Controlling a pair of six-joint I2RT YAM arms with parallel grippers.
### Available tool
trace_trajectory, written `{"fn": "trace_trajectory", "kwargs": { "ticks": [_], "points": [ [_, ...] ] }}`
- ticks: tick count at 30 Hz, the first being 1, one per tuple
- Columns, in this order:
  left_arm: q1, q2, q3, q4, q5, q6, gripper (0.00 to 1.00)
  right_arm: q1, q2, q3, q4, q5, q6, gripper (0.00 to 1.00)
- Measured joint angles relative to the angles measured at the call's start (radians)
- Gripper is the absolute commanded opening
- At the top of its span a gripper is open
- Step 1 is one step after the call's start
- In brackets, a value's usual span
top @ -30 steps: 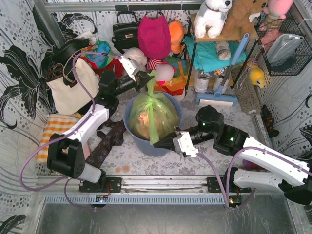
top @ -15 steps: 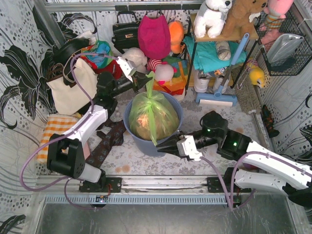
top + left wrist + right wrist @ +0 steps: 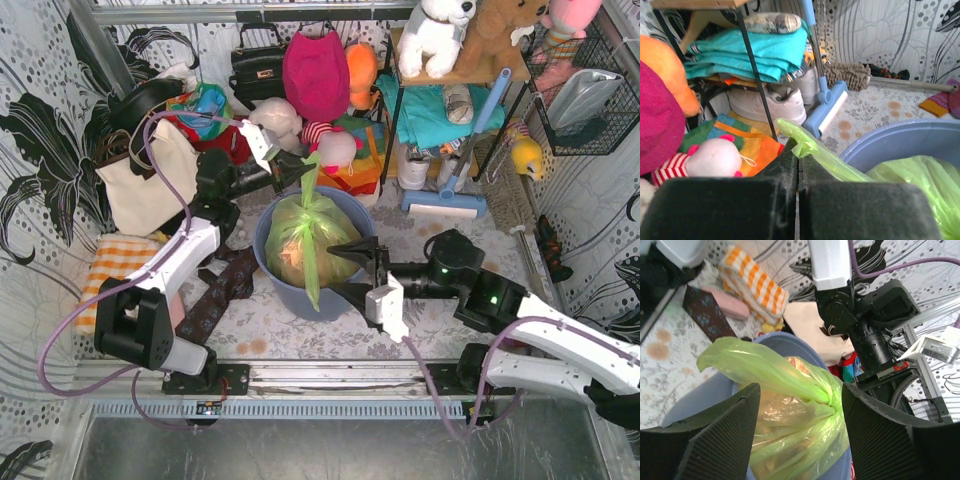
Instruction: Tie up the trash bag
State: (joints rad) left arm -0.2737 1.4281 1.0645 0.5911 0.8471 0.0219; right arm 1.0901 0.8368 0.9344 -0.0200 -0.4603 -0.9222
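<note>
1. Right gripper (image 3: 350,268) has swung from the near side of the bin (image 3: 283,292) up to its right side. Its jaws, narrower before, now gape wide and hold nothing.
2. Left gripper (image 3: 300,172) is clamped, as before, on the upper tail (image 3: 312,185) of the bag (image 3: 315,235).
3. Only the left wrist view shows that pinch close up, with green plastic squeezed between the closed fingers (image 3: 850,210).
4. The right wrist view shows the gathered neck (image 3: 832,397), seen between the spread fingers.
5. From the top, the bag sits in the bin and a second tail (image 3: 313,285) hangs over the near rim.
</note>
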Motion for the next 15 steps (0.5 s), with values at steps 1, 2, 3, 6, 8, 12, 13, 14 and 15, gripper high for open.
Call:
{"fn": "trace_trajectory", "kwargs": {
  "ticks": [1, 2, 3, 6, 8, 12, 13, 14, 15],
  "points": [
    [0.000, 0.010, 0.002, -0.005, 0.005, 0.000, 0.00, 0.000, 0.017, 0.000, 0.000, 0.010, -0.023, 0.67],
    [0.000, 0.020, 0.004, -0.012, 0.011, 0.000, 0.00, 0.000, 0.032, 0.000, -0.001, 0.016, -0.043, 0.67],
    [0.000, 0.031, 0.008, -0.018, 0.016, 0.000, 0.00, 0.000, 0.048, 0.000, -0.001, 0.023, -0.068, 0.67],
    [0.000, 0.068, 0.025, -0.030, 0.032, -0.003, 0.00, 0.000, 0.087, 0.000, -0.001, 0.035, -0.125, 0.67],
    [0.000, 0.087, 0.036, -0.037, 0.039, -0.005, 0.00, 0.000, 0.105, 0.000, -0.001, 0.035, -0.150, 0.66],
    [0.000, 0.113, 0.051, -0.051, 0.055, -0.010, 0.00, 0.000, 0.138, 0.000, 0.001, 0.031, -0.177, 0.66],
    [0.000, 0.118, 0.054, -0.052, 0.059, -0.011, 0.00, 0.000, 0.145, 0.000, 0.005, 0.029, -0.180, 0.65],
    [0.000, 0.123, 0.056, -0.054, 0.064, -0.013, 0.00, 0.000, 0.153, 0.000, 0.016, 0.025, -0.183, 0.64],
    [0.000, 0.128, 0.057, -0.054, 0.067, -0.016, 0.00, 0.000, 0.161, 0.000, 0.027, 0.019, -0.187, 0.63]
  ]
}}
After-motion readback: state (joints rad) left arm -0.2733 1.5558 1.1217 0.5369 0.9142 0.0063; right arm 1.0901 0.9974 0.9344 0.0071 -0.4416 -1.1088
